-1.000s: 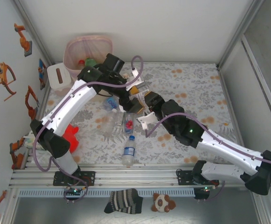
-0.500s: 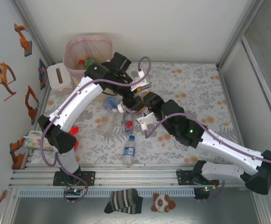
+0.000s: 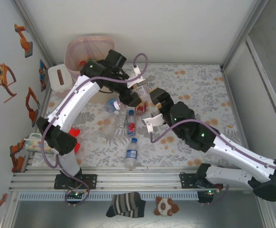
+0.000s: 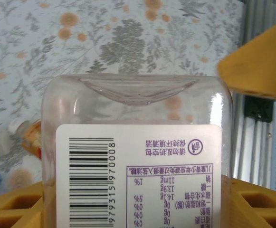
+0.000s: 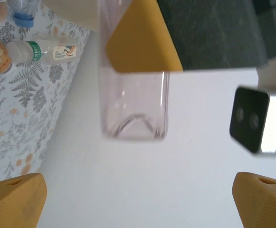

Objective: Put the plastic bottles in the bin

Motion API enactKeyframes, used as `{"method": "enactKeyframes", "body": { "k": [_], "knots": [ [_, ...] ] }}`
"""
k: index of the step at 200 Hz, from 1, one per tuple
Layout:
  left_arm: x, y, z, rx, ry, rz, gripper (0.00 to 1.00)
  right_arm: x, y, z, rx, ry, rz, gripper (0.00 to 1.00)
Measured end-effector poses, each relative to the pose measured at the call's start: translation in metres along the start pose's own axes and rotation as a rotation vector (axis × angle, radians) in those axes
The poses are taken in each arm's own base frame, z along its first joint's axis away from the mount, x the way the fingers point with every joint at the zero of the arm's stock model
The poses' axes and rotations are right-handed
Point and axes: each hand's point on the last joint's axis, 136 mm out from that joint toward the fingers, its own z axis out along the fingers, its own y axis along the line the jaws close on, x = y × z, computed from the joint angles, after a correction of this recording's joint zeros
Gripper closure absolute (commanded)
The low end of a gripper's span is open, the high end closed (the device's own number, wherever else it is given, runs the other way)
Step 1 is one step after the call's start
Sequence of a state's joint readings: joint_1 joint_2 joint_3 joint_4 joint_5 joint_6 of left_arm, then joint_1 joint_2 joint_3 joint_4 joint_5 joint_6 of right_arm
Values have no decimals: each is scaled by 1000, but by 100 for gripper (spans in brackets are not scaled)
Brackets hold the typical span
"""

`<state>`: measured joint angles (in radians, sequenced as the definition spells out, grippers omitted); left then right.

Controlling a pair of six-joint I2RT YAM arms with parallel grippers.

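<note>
Since a second ago the right gripper (image 5: pixel 138 203) has let go; its yellow fingertips stand wide apart at 7 and 5 o'clock in the right wrist view. The left gripper (image 3: pixel 138 96) has closed and is clamped on the clear square plastic bottle (image 4: pixel 138 142), above the middle of the floral-cloth table (image 3: pixel 195 90) and at 4 o'clock from the tall beige bin lined with a pink bag (image 3: pixel 91 39).

The left wrist view gives the bottle's white label: barcode 979315 970008, upside-down purple Chinese print, 11mg, 13.9g. From above that label is unreadable, but a blue-capped clear bottle (image 3: pixel 131 154) shows lying at 6 o'clock of the held one.
</note>
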<state>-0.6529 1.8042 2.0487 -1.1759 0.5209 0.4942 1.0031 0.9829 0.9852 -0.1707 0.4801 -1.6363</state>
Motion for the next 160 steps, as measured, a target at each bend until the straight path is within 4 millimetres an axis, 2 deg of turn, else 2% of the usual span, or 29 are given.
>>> {"method": "enactKeyframes", "body": {
  "k": [38,98,134,160],
  "knots": [
    [-4,54,-29,-162,-94,-81,42,6,3,-9,-22,10,87,2],
    [-20,128,-105,-462,-313,-180,42,11,12,-16,-62,23,181,3],
    [-9,183,-159,-647,-426,-294,43,13,15,-18,-78,34,212,3],
    [-2,215,-190,-769,-478,-356,43,13,18,-19,-90,35,225,3]
  ]
}}
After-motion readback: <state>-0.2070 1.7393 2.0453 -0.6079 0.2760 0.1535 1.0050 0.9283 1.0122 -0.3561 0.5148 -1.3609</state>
